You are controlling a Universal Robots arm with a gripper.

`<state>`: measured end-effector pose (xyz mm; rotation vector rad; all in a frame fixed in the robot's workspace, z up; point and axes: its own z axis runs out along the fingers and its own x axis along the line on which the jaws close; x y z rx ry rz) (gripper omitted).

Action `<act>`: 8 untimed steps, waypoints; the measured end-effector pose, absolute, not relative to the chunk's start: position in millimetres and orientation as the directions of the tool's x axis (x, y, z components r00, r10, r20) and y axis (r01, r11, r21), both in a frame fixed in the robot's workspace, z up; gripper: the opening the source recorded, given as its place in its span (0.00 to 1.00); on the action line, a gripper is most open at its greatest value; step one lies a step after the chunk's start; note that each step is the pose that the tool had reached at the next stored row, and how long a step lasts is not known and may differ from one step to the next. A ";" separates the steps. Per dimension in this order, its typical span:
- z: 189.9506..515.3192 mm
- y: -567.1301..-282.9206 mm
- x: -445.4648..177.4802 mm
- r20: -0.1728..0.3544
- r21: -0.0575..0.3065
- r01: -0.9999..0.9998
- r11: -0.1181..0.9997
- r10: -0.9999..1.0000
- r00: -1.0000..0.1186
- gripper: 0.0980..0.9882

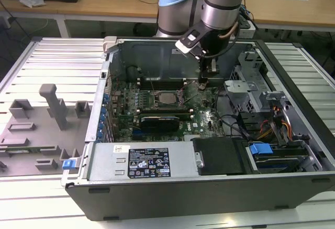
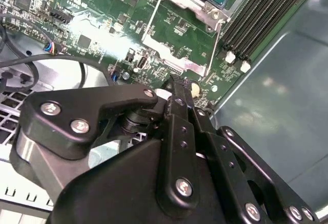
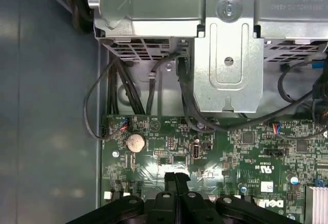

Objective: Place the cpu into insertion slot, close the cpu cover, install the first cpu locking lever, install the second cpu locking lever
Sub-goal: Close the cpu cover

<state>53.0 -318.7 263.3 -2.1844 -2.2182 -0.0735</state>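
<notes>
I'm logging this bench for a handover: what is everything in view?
computer case: one, dark grey, open, on the slatted table
circuit board: one, green, inside the case
chip: one, silvery, mid-board inside a metal frame
expansion card: one, black, beside the chip
power unit: one, silver, along the case's near wall
coin battery: one, silver, near the board's edge
holder tray: one, grey, at the exterior view's left
arm: one, silver and blue, reaching into the case
pincer: one, black, shut, low over the board near the chip
</notes>
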 end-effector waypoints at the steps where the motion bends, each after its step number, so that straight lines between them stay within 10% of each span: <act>1: 262.4 -318.7 53.4 0.053 0.014 1.000 0.015 0.998 -0.016 0.01; 8: 250.6 -324.6 55.2 0.053 0.008 1.000 0.015 0.998 -0.015 0.01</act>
